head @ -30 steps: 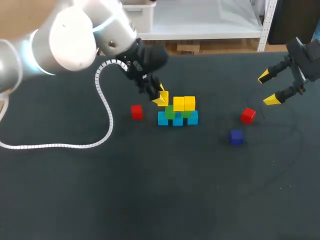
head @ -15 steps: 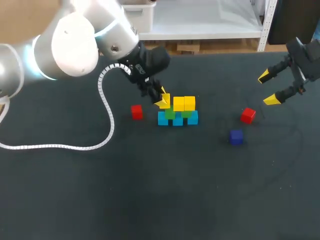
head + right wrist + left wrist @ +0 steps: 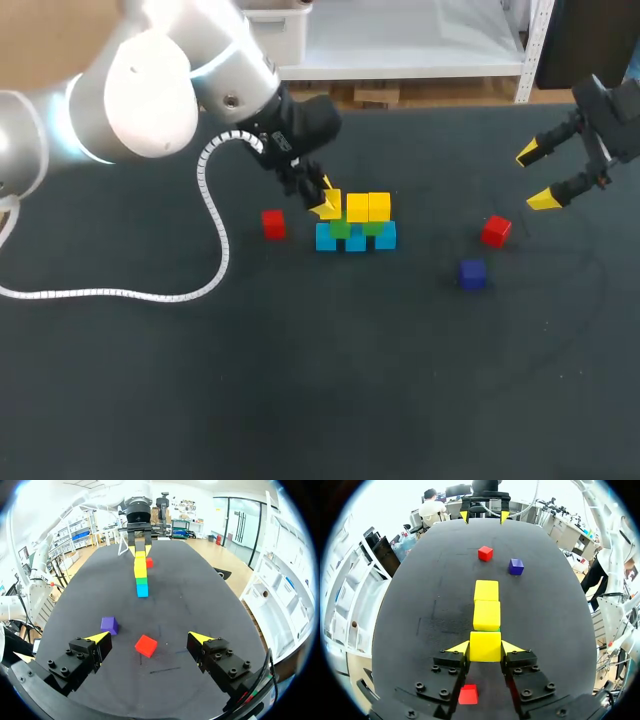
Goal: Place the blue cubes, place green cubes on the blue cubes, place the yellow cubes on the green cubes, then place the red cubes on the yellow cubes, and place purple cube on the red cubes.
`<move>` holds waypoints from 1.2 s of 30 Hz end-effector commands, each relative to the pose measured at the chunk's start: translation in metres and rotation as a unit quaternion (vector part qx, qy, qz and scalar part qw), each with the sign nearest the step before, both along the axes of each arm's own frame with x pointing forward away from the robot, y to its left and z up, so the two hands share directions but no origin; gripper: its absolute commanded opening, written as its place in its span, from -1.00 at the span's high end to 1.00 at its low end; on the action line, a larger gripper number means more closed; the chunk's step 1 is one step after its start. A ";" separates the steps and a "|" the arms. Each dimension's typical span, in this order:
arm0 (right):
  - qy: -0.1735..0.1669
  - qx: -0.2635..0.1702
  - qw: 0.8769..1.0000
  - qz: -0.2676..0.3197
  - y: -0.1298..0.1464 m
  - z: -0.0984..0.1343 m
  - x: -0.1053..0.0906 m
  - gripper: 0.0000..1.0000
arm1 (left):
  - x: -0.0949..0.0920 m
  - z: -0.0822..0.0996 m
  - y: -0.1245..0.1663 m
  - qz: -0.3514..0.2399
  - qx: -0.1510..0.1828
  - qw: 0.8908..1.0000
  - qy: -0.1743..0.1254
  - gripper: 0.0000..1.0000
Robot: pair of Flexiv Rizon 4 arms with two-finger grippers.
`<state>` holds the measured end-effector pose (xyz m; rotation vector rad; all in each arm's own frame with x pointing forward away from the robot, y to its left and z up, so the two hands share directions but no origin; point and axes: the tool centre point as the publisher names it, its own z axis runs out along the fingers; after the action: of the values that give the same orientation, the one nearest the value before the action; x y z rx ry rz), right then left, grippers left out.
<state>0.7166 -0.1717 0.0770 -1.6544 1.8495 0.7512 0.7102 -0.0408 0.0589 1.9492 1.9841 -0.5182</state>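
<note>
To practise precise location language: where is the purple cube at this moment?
In the head view the purple cube lies on the table's right side, right of the cube stack and just nearer the camera than the right-hand red cube.

This is looking like a robotics lab. Two robot arms are hanging over a dark-matted table (image 3: 320, 400), the left arm (image 3: 140, 95) entering at the upper left of the head view's frame and the right arm (image 3: 612, 115) at its upper right. Small coloured cubes (image 3: 357, 225) are sitting stacked mid-table, with others lying loose around them.
</note>
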 end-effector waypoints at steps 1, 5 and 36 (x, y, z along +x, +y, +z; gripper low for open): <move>0.000 0.001 1.000 0.000 0.000 -0.001 0.001 -1.00 | -0.001 -0.001 0.000 -0.001 0.000 1.000 -0.001 1.00; 0.000 0.001 1.000 0.000 0.000 -0.001 0.001 -1.00 | -0.001 -0.001 -0.001 -0.002 0.001 1.000 -0.001 1.00; 0.000 0.001 1.000 0.000 0.000 -0.001 0.001 -1.00 | -0.001 -0.003 -0.006 -0.007 -0.002 1.000 0.001 1.00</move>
<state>0.7166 -0.1717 0.0770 -1.6544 1.8495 0.7512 0.7085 -0.0469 0.0567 1.9596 1.9719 -0.5250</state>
